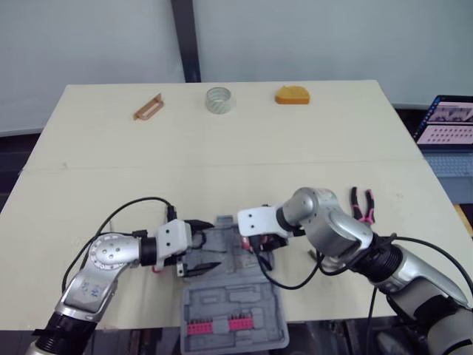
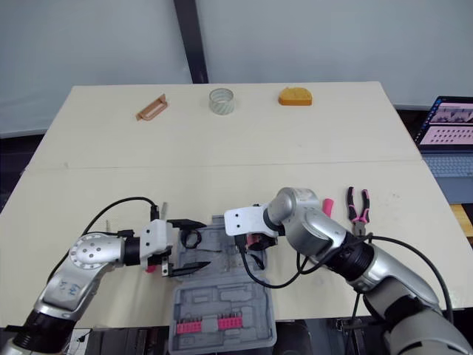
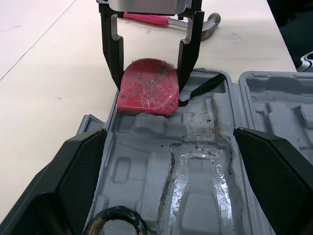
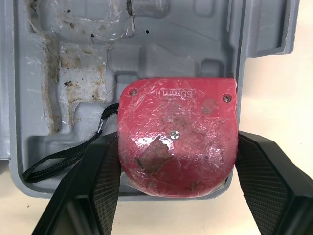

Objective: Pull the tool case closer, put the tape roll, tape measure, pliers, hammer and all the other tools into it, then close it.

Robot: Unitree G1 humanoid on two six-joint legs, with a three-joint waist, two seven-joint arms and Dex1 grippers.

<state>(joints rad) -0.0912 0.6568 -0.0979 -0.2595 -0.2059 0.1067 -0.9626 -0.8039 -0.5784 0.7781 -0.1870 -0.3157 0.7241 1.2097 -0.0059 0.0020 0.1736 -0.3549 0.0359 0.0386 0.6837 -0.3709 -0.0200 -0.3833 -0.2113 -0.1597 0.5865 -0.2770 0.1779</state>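
We see the pale surface (image 1: 222, 155) carrying the open grey tool case (image 1: 235, 314) at its near edge, with the hammer (image 3: 211, 23) lying just outside the case's right side and the pliers (image 1: 363, 205) farther out on that same side. Our left tool (image 1: 213, 245) hovers over the case's left part with its fingers spread wide and nothing between them, while our right tool (image 1: 259, 248) has its fingers around the red tape measure (image 4: 178, 142) at the case's right rim, the black strap (image 4: 63, 161) trailing into the case. The tape roll (image 1: 219, 100) sits well beyond the case, on its far side.
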